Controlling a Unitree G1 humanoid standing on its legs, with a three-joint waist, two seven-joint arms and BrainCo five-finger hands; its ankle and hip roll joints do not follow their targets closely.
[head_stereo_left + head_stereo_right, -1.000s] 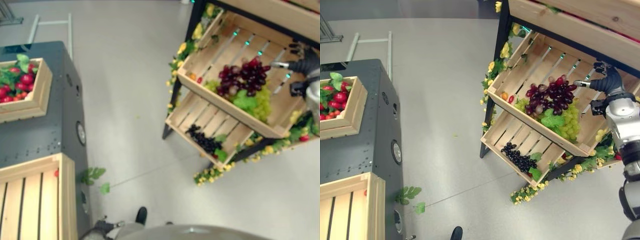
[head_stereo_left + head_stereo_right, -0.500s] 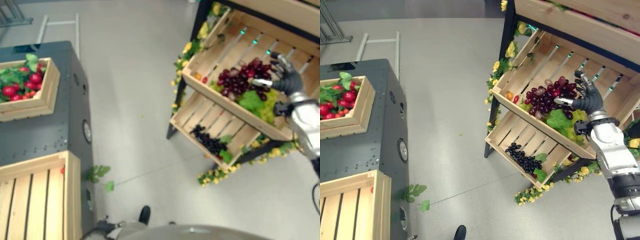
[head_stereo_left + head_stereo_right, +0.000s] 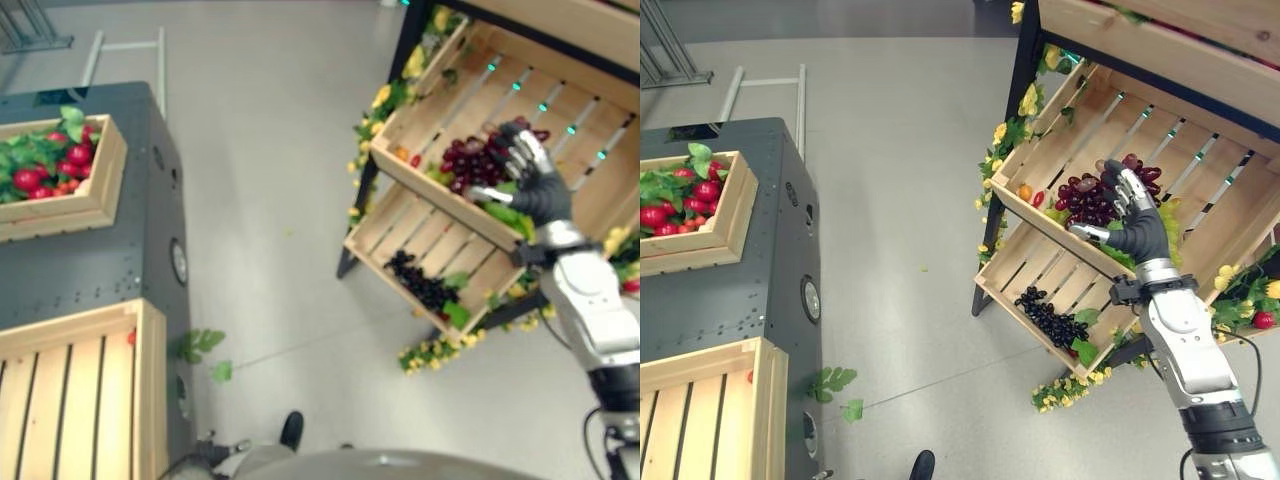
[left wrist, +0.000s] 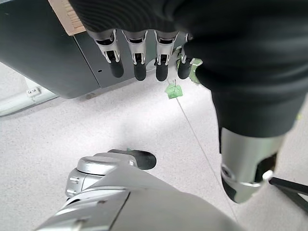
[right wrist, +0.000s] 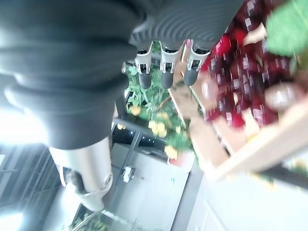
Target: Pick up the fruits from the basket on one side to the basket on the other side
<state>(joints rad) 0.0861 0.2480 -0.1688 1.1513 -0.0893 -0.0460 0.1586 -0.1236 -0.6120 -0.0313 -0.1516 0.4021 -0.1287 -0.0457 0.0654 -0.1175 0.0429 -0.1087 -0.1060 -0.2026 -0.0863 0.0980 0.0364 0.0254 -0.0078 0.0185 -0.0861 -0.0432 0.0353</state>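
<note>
A bunch of dark red grapes [image 3: 1085,200] lies in the upper slanted crate [image 3: 1050,233] of a rack at the right, with green grapes [image 3: 1171,216] beside it. My right hand [image 3: 1133,222] hovers over the red bunch, open with fingers spread and nothing in it. The right wrist view has its straight fingers [image 5: 164,65] beside the red grapes [image 5: 236,91]. Black grapes [image 3: 1045,318] lie in the lower crate [image 3: 1025,262]. A wooden crate [image 3: 700,410] with a small red fruit in it sits at the near left. My left hand [image 4: 139,57] hangs open beside the dark cabinet [image 4: 43,53].
A crate of red fruit and leaves [image 3: 685,205] sits on the dark cabinet [image 3: 740,290] at the left. Two small fruits [image 3: 1024,192] lie in the upper crate's low corner. Yellow flowers [image 3: 1065,390] trim the rack's legs. Bare grey floor [image 3: 900,200] lies between cabinet and rack.
My right hand has moved from the back right of the upper crate forward and left to above the red grapes, fingers spreading. The camera has shifted slightly.
</note>
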